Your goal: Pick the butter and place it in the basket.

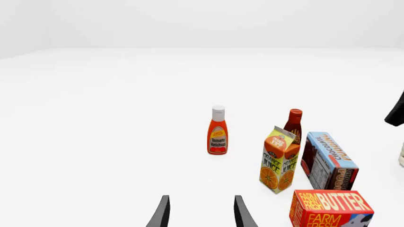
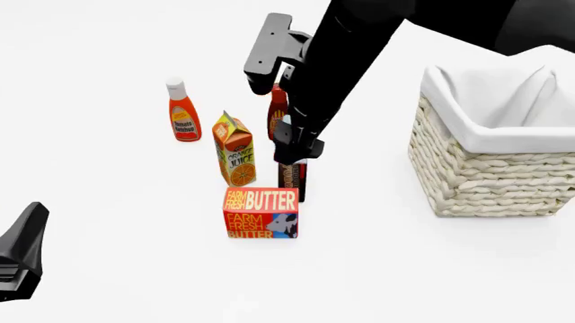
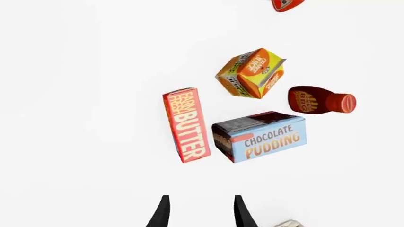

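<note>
- In the front view, the right arm [image 2: 341,60] covers part of the chocolate pudding box [image 2: 292,180] and the dark red bottle [image 2: 277,111].
- The right arm's fingers can be seen there.
- The basket [image 2: 476,168] is cut off by the right edge of the front view.
- The butter [image 1: 331,208] is cut off at the edge of the left wrist view.
- Only the tips of the left gripper [image 1: 200,215] show.
- Only the tips of the right gripper [image 3: 200,215] show too.
- The ketchup bottle [image 3: 287,4] is mostly cut off in the right wrist view.
</note>
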`<state>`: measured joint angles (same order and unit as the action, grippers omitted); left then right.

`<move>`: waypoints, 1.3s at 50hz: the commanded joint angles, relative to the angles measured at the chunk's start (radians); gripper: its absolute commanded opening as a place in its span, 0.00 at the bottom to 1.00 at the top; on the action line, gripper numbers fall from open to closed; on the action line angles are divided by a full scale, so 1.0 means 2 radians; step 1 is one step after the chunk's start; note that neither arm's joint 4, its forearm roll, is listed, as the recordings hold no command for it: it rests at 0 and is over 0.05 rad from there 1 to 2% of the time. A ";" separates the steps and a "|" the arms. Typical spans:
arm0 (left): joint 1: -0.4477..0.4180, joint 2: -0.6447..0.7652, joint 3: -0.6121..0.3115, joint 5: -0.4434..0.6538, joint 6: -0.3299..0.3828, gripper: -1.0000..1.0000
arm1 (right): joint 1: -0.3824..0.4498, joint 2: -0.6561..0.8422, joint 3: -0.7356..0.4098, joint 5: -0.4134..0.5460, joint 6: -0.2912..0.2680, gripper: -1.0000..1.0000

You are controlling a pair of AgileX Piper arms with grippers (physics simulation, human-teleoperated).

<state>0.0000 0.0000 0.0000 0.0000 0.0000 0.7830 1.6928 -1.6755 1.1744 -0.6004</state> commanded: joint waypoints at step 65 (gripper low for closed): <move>0.000 0.000 0.000 0.000 0.000 1.00 | 0.030 0.124 -0.103 0.023 -0.012 1.00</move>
<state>0.0000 0.0000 0.0000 0.0000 0.0000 0.8434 1.9198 -1.8665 1.2187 -0.6156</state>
